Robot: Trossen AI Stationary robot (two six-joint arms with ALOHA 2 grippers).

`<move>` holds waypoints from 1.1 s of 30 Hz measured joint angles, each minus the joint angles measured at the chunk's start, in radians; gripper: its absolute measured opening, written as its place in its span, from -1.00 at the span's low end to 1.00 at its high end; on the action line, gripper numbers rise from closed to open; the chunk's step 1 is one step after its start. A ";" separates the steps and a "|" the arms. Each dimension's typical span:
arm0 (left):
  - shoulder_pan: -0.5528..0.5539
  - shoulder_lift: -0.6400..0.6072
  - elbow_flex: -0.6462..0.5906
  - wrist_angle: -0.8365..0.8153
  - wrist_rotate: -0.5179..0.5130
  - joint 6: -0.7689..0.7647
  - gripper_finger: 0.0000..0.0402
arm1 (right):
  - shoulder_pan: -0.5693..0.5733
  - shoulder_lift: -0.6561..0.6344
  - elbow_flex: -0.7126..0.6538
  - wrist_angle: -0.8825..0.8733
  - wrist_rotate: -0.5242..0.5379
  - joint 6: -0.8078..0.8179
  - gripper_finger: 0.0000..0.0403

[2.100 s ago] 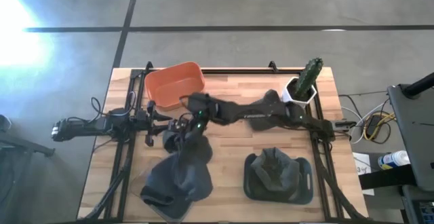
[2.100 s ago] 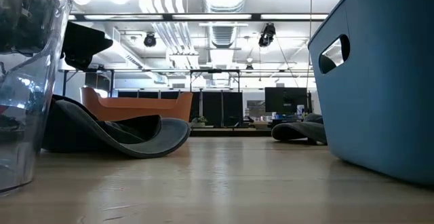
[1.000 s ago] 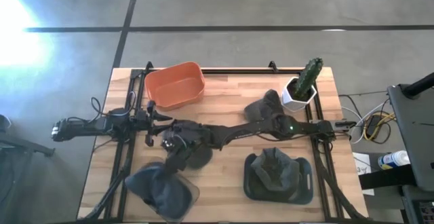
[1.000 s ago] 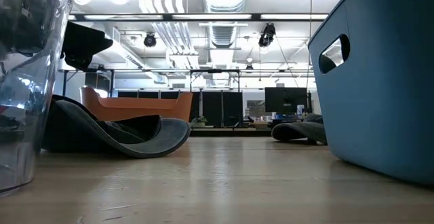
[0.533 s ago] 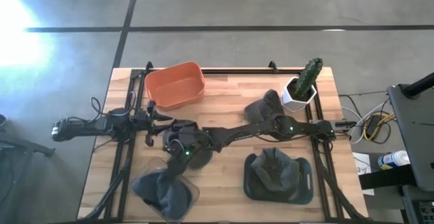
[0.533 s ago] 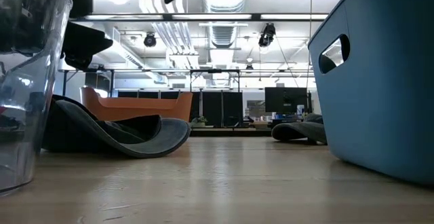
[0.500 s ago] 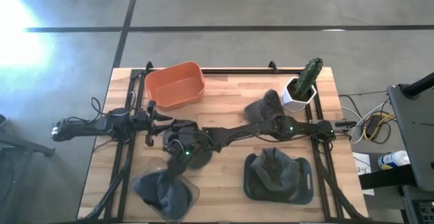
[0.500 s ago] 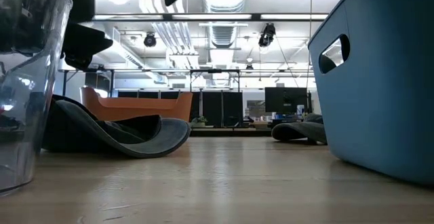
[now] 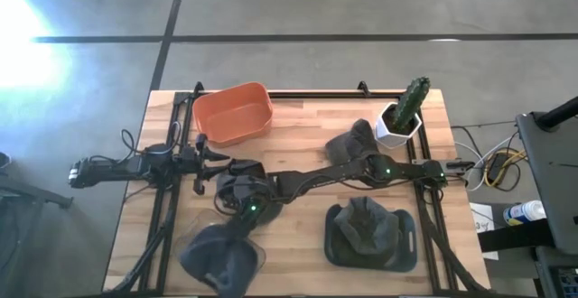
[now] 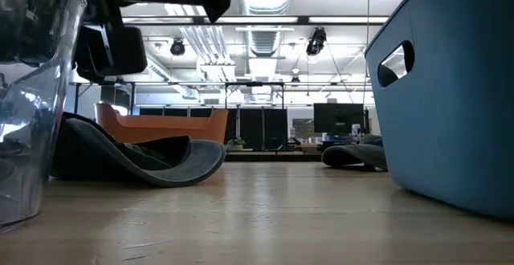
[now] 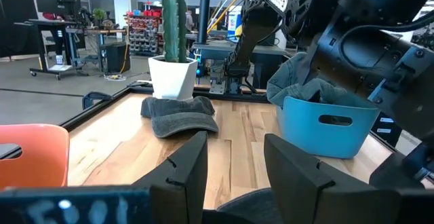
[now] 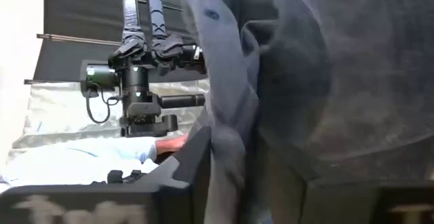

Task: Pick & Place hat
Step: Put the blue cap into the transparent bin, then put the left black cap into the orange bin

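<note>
Grey hat (image 9: 215, 255) hangs from right hand (image 9: 242, 218), w/ its crown over the clear container (image 9: 248, 253) at the front-left of the wooden surface (image 9: 307, 149); in the right wrist view the fingers (image 12: 186, 157) are pressed on a fold of the hat fabric. Right arm stretches across the surface from the right side. Left hand (image 11: 234, 163) sits at the left edge, beside the orange bin (image 9: 233, 113), fingers spread w/ nothing between them. Second grey hat (image 9: 348, 143) lies on the surface just beside the white cactus pot (image 9: 396, 125), back right. Blue bin (image 9: 370, 237) at front right holds more grey hats. Another dark hat (image 9: 237, 188) lies on the surface near the right hand, partly hidden by the arm.
</note>
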 joint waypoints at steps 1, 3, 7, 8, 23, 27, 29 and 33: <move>0.000 0.000 0.000 0.000 0.000 0.000 -0.30 | 0.000 0.000 0.000 -0.009 0.000 0.000 -0.39; 0.000 0.000 0.000 0.000 0.000 0.000 -0.30 | 0.000 0.000 -0.001 -0.028 0.001 -0.012 -0.30; 0.000 0.000 0.000 0.000 0.000 0.000 -0.30 | -0.004 0.000 -0.003 -0.047 -0.021 -0.024 -0.13; 0.000 0.000 0.000 0.000 0.000 0.000 -0.30 | -0.008 -0.001 -0.001 -0.048 -0.040 -0.030 -0.10; 0.000 0.000 0.000 0.000 0.000 0.000 -0.30 | -0.130 -0.164 0.007 -0.761 0.208 -0.523 -0.04; 0.000 0.000 0.000 0.000 0.000 0.000 -0.30 | -0.171 -0.155 -0.019 -0.851 0.237 -0.601 -0.04; 0.000 0.000 0.000 0.000 0.000 0.000 -0.30 | -0.189 -0.152 -0.053 -0.842 0.239 -0.624 -0.04; 0.000 0.000 0.000 0.000 0.000 0.000 -0.30 | -0.216 -0.152 -0.148 -0.779 0.251 -0.649 -0.04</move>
